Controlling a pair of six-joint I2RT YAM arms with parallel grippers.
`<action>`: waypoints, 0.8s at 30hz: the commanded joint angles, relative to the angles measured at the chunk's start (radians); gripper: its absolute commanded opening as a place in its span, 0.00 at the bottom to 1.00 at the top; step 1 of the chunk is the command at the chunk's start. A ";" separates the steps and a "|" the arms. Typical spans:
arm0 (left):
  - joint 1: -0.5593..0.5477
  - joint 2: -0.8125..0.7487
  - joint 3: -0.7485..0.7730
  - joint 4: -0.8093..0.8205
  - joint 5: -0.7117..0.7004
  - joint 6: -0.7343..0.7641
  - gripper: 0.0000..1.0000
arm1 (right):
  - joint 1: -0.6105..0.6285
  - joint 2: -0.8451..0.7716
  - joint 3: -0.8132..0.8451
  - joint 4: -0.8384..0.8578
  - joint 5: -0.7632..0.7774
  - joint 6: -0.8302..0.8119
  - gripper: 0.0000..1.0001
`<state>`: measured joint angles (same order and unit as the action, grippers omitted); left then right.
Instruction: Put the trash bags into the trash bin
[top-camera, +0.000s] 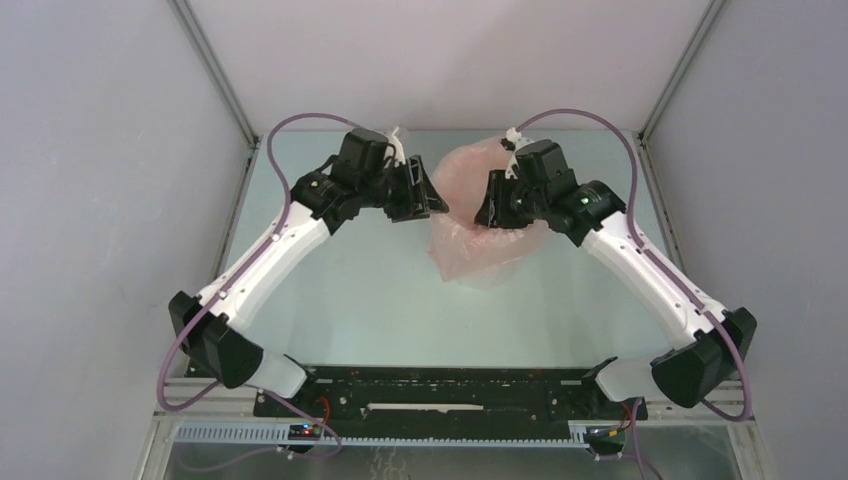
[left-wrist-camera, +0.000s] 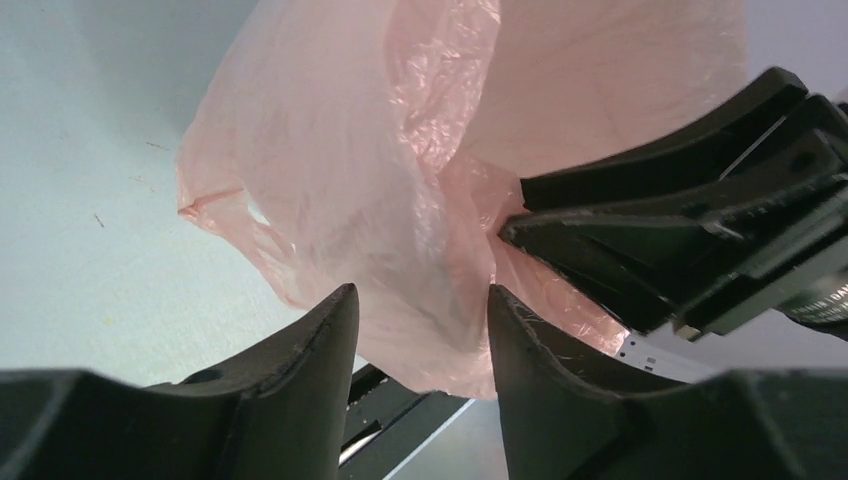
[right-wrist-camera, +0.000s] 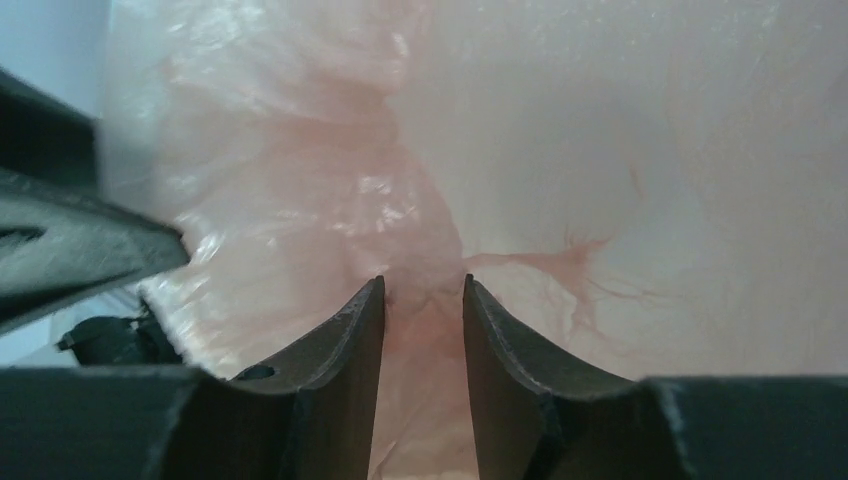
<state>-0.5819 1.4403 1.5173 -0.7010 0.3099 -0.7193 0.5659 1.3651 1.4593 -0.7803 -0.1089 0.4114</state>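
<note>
Shows the pink bag (top-camera: 465, 175) heaped at 1 o'clock on the table (top-camera: 380, 290), bin not made out beneath it. Has the right gripper (top-camera: 487, 210), at the bag's 3 o'clock, closing on a bunched fold; the left gripper (top-camera: 432, 200), at 9 o'clock, jaws apart astride loose film. Calls for closing left first, then spreading the mouth evenly. Bears no legible writing.
</note>
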 joint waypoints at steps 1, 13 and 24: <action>-0.007 0.040 0.039 0.038 0.045 -0.010 0.53 | 0.002 0.069 -0.021 0.102 0.088 -0.014 0.41; -0.012 0.021 0.090 -0.007 0.011 0.033 0.65 | 0.000 0.076 0.071 0.007 0.078 -0.016 0.53; 0.027 -0.098 0.101 -0.044 -0.021 0.073 0.83 | -0.044 0.027 0.196 -0.116 0.044 -0.054 0.76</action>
<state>-0.5735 1.4147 1.5597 -0.7429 0.3134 -0.6804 0.5396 1.4059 1.6131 -0.8551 -0.0681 0.3965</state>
